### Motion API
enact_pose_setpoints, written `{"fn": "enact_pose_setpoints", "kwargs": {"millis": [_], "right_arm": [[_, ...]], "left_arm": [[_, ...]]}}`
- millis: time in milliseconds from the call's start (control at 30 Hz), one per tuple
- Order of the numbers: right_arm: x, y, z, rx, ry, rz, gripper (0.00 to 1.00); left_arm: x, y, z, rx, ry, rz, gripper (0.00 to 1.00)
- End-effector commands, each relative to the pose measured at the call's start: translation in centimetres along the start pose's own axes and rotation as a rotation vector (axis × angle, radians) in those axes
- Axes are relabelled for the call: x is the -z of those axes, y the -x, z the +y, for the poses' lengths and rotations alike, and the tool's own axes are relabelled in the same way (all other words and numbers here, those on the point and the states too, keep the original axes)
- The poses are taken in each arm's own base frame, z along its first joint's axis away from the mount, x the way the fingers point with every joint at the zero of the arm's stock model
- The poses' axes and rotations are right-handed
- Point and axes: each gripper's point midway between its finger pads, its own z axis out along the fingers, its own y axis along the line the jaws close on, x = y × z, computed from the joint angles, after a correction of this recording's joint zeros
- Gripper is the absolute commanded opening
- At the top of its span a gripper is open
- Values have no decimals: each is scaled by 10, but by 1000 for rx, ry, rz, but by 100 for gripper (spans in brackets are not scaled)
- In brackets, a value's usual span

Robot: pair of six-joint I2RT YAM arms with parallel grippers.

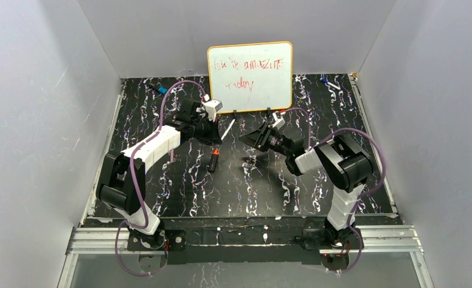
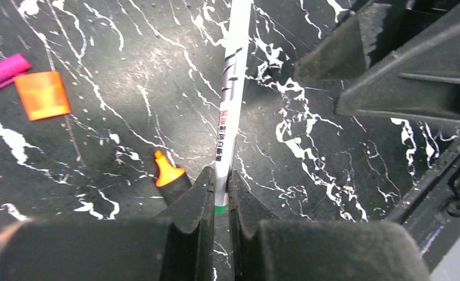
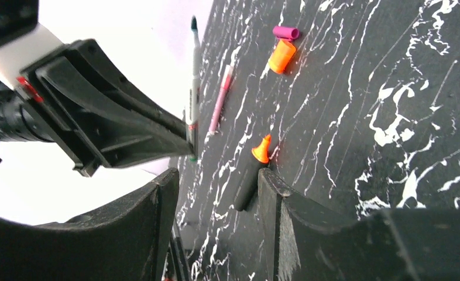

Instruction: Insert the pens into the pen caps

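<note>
Five pens were in view. A white pen [image 2: 229, 111] was pinched at its green end by the left gripper [image 2: 219, 182], whose jaws were clamped tight on it. A pink pen [image 3: 222, 99] and a black marker [image 3: 248, 178] with a bare orange tip both lay on the table [image 3: 391, 175]. Two caps lay just beside each other, an orange cap [image 3: 281, 55] and a magenta cap [image 3: 286, 32]. The right gripper [image 3: 216, 216] stood parted, gripping nothing. Only the right wrist view showed the whole pink pen. Only the top view showed the whiteboard [image 1: 250, 77] and two blue-tipped pens [image 1: 160, 89] at the rear.
</note>
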Motion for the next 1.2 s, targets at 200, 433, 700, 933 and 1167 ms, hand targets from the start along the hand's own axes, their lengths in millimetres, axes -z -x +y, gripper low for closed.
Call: {"fn": "enact_pose_setpoints", "kwargs": {"millis": [200, 433, 700, 933, 1167], "right_arm": [[-13, 41, 60, 97, 266, -151, 60], [-24, 38, 51, 95, 256, -135, 58], [-27, 32, 43, 98, 233, -123, 57], [-36, 32, 47, 110, 248, -117, 57], [-42, 28, 48, 111, 258, -103, 51]], "left_arm": [[9, 9, -33, 40, -152, -72, 0], [9, 14, -39, 49, -180, -99, 0], [11, 20, -44, 54, -205, -120, 0], [9, 16, -48, 67, -234, -117, 0], [9, 16, -50, 70, -244, -124, 0]]}}
